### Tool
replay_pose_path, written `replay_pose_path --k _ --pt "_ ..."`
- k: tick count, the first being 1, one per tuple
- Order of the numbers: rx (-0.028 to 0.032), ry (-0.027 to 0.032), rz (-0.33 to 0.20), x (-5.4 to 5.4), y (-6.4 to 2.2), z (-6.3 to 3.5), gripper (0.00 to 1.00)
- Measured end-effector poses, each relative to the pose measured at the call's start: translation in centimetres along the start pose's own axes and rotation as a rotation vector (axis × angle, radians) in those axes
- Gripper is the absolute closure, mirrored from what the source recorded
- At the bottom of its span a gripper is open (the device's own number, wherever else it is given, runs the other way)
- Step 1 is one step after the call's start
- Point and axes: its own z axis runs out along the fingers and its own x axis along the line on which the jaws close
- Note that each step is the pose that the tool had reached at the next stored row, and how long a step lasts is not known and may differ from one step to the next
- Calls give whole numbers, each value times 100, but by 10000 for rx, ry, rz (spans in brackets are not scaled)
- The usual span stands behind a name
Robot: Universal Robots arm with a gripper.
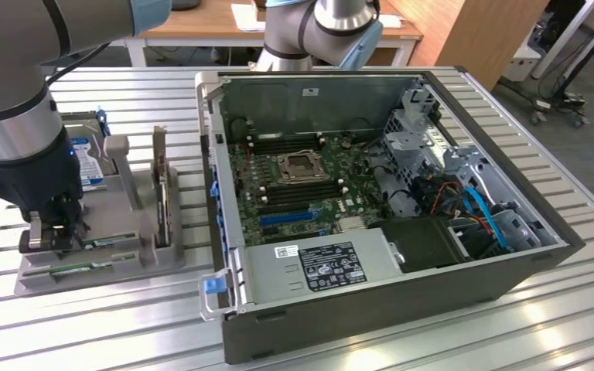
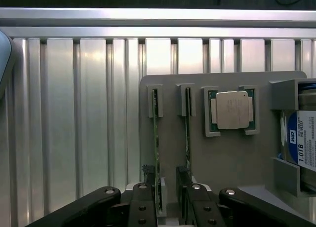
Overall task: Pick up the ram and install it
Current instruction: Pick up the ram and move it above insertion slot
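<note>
One thin green ram stick [image 2: 156, 138] between the fingers of the part-open black tool [image 2: 168, 207], near a silver "1.0TB"-labelled hard drive [image 2: 305, 143].

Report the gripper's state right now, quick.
Gripper: open, holding nothing, set low at the end of the thin green ram stick standing in the grey plastic holder.

Thin green ram [image 2: 156, 138], standing on edge, slotted in grey holder [image 2: 227, 158], beside a second stick [image 2: 187, 138]

Gripper [image 1: 55, 241] at ram [image 1: 106, 242] — grey holder [image 1: 137, 259], open case [image 1: 401, 297]
</note>
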Motion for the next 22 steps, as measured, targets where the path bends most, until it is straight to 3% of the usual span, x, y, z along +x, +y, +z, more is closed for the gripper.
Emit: replay_pose_path --k 12,22 --pt "1 -1 0 50 -1 0 69" --pt "0 0 0 54 -7 127 69"
